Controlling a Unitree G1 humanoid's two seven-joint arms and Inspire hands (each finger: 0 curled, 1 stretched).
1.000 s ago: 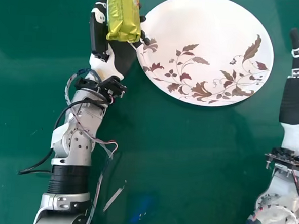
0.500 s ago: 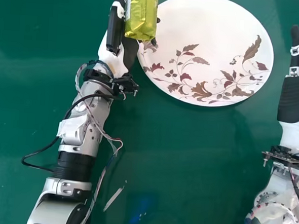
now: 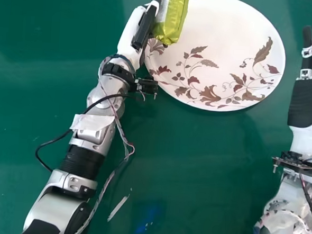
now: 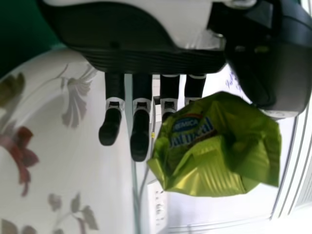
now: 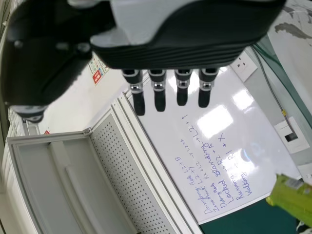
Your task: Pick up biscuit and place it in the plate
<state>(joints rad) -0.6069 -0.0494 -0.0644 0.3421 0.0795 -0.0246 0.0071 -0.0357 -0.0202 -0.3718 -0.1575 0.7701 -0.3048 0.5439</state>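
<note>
- Biscuit packet (image 3: 171, 17): one, carried by the left hand, and in the head view it overlaps the left part of the plate's rim. The wrapper is shiny yellow-green film, crumpled and creased, with a pleated, flattened end. Facing the left wrist camera are a dark blue oval badge edged in red and pale blue lettering. Whether its underside touches the plate, I cannot tell.
- Left hand (image 3: 132, 33): one of two hands, gripping the packet between thumb and fingers, at the plate's left side.
- Sliver (image 3: 118, 208): one, thin and pale, lying aslant on the single green table (image 3: 195, 167), well apart from the plate.
- Plate (image 3: 225, 26): one, broad and white, printed with sprays of brown and maroon leaves, mostly along the side nearest the robot.
- Right hand (image 3: 308, 102): the second of the two, to the right of the plate and apart from it, holding nothing, its fingers extended.
- Whiteboard (image 5: 170, 136): one, in the right wrist view, with several lines of handwriting; next to it stands one perforated panel (image 5: 129, 175).
</note>
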